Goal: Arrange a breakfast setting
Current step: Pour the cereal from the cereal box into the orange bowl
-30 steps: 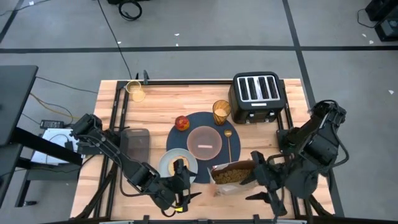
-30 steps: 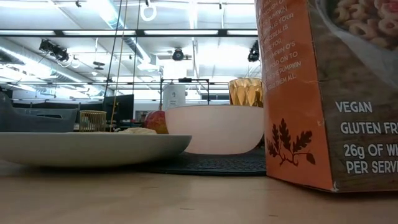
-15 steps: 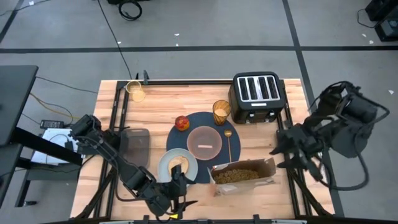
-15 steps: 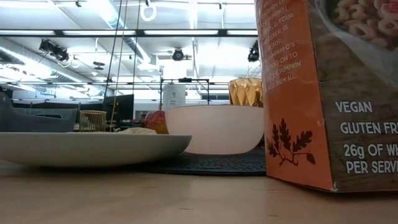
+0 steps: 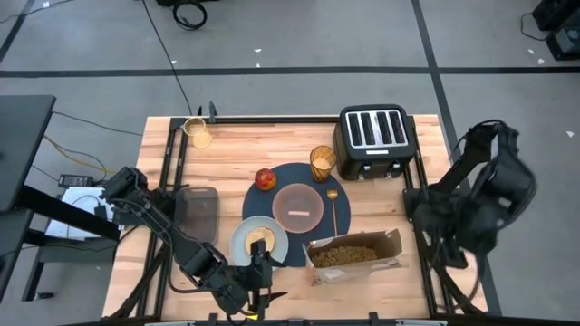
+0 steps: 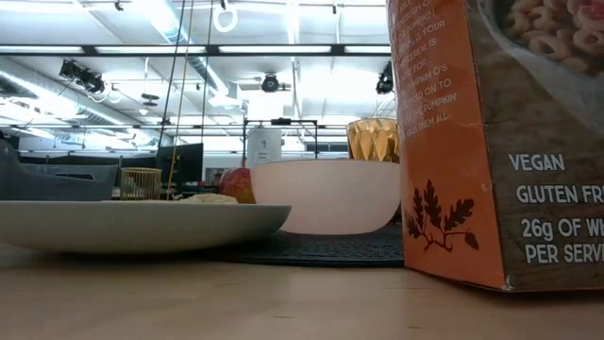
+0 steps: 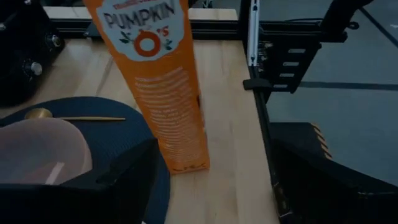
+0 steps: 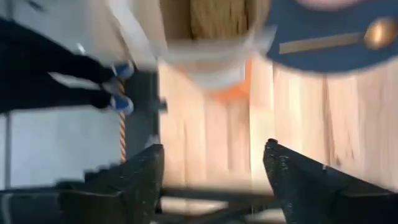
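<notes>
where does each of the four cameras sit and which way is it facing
High: overhead, looking straight down on the table; both arms show.
Low: at tabletop height, looking level past the plate, bowl and cereal box; no arm shows.
Left wrist: on the left arm, facing the cereal box; own fingers show.
Right wrist: on the right arm, blurred, facing the table edge; own fingers show.
Shared: the cereal box shows in all four.

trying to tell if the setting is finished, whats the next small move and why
Probably just bring the right hand back to the cereal box to take hold of it. The cereal box stands free at the mat's edge, and the plate, bowl, apple, glass and spoon all sit on or around the mat. Both hands look open and empty; the left hand waits by the plate.
</notes>
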### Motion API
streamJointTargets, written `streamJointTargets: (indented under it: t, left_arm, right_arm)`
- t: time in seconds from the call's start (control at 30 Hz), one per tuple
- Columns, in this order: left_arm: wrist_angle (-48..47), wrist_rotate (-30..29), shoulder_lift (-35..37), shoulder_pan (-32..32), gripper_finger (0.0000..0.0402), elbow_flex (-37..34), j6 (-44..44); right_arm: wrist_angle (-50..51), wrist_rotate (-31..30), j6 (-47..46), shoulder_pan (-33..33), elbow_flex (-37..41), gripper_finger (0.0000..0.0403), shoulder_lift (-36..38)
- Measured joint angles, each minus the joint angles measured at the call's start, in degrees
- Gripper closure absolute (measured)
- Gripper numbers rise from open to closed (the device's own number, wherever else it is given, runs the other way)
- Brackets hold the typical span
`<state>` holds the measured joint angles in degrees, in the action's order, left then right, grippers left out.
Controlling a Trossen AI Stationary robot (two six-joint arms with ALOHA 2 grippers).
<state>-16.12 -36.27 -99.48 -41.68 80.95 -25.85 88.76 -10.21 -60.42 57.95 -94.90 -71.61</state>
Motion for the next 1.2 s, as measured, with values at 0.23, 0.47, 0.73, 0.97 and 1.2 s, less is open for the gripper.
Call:
streamJointTargets:
  t: [0.23, 0.47, 0.73, 0.97, 1.2]
  left_arm:
    - [-0.04, 0.04, 0.00, 1.10, 0.0088, 0.00, 2.88]
    - [-0.06, 0.12, 0.00, 2.11, 0.0088, 0.00, 3.60]
    - [-0.11, 3.30, -0.06, 3.64, 0.0088, 0.00, 1.03]
    - [3.57, 5.56, -4.00, 4.34, 0.0088, 0.04, -0.51]
    - [8.93, 5.53, -6.08, 6.45, 0.0088, 0.02, -0.50]
  right_arm:
    - [-14.92, -5.37, 2.93, 5.73, 18.94, 0.0061, 0.73]
    - [-30.61, -20.70, 0.47, 11.03, 35.37, 0.0034, 3.08]
    - [-34.30, -33.05, 4.30, 11.52, 38.54, 0.0029, 6.70]
    - [-45.94, -35.52, 17.32, 8.39, 38.55, 0.0029, 7.93]
    - [-52.48, -30.66, 22.26, 1.33, 38.56, 0.0031, 6.88]
